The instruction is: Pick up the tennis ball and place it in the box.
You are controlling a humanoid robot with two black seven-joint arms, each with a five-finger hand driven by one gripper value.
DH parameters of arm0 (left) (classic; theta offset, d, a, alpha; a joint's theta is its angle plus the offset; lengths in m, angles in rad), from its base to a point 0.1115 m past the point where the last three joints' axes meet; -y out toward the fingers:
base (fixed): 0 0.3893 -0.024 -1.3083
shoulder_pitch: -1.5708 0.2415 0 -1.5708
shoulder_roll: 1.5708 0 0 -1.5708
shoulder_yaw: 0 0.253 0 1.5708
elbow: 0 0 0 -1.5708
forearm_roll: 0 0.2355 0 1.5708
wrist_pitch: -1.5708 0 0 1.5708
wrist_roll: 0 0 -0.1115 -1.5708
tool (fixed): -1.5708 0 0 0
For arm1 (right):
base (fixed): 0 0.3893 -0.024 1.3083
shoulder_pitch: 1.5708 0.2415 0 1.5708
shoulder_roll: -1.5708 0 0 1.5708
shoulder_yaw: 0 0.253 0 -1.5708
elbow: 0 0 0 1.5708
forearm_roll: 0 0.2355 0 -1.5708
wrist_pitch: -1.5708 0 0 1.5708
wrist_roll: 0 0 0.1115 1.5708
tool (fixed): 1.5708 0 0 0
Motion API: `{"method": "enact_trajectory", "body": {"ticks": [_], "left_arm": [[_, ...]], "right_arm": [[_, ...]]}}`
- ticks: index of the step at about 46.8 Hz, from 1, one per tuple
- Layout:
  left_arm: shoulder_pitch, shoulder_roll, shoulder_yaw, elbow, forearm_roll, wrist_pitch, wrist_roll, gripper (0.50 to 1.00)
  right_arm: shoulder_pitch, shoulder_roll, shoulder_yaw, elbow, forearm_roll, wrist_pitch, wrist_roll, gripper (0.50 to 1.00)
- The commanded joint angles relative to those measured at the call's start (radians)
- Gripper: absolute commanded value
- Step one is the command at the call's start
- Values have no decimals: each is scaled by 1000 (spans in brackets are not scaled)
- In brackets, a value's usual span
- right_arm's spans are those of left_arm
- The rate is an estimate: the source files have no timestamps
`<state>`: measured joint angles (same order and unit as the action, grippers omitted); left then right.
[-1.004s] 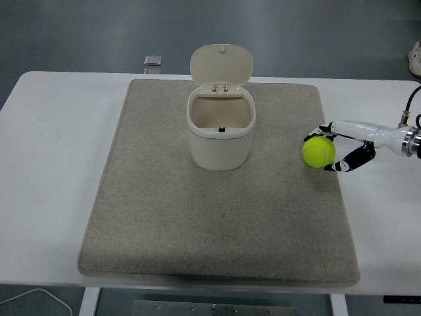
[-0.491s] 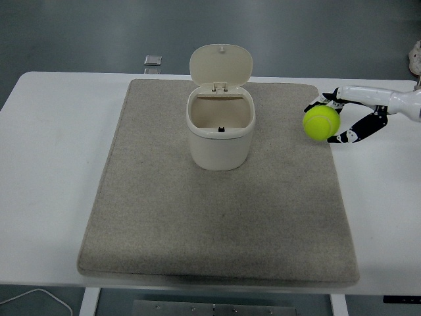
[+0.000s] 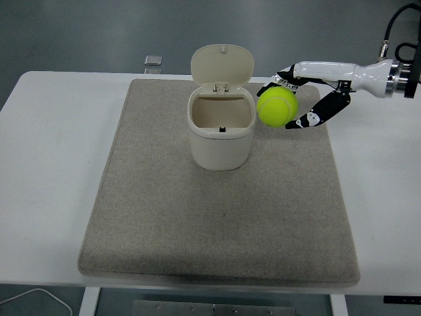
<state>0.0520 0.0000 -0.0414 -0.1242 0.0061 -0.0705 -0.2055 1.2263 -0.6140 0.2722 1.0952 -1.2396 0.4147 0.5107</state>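
The right hand (image 3: 299,99) grips the tennis ball (image 3: 277,107) just right of the box (image 3: 221,135) — released early, it would strike the rim and bounce away.

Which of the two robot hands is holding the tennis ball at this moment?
The right hand, entering from the right edge, holds the tennis ball just right of the open box. The left hand is not in view.

You get even, diffuse overhead light with a cool cast. The white table (image 3: 52,171) reads bright without blowing out, and the floor beyond stays dim. Shadows are faint: a soft one hugs the box (image 3: 221,135) base on the mat (image 3: 217,224). The tennis ball (image 3: 277,106) looks slightly soft-edged. Focus holds elsewhere, with little edge distortion.
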Motion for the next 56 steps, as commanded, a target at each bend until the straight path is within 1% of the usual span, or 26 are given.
{"method": "enact_trajectory", "body": {"ticks": [1,6,15,22,29,30,33,37,39,48,53,56], "left_arm": [[0,0,0,0,0,0,0,992],[0,0,0,0,0,0,0,992],[0,0,0,0,0,0,0,992],[0,0,0,0,0,0,0,990],[-1,0,0,0,0,0,0,992],[0,0,0,0,0,0,0,992],[0,0,0,0,0,0,0,992],[-1,0,0,0,0,0,0,990],[0,0,0,0,0,0,0,990],[0,0,0,0,0,0,0,992],[0,0,0,0,0,0,0,992],[0,0,0,0,0,0,0,992]], "right_arm": [[1,25,1,0,0,-5,-23,500],[7,43,2,2,9,-5,-50,500],[38,57,1,0,74,-5,-96,500],[47,62,1,2,86,-5,-106,500],[47,89,1,2,97,-5,-153,500],[47,92,1,3,104,-5,-158,502],[48,103,-1,3,127,-4,-173,531],[48,109,1,3,138,-4,-199,539],[48,109,1,3,140,-4,-205,551],[48,126,1,3,140,-5,-209,588],[47,132,1,3,140,-5,-228,592],[47,134,1,3,140,-5,-230,592]]}}
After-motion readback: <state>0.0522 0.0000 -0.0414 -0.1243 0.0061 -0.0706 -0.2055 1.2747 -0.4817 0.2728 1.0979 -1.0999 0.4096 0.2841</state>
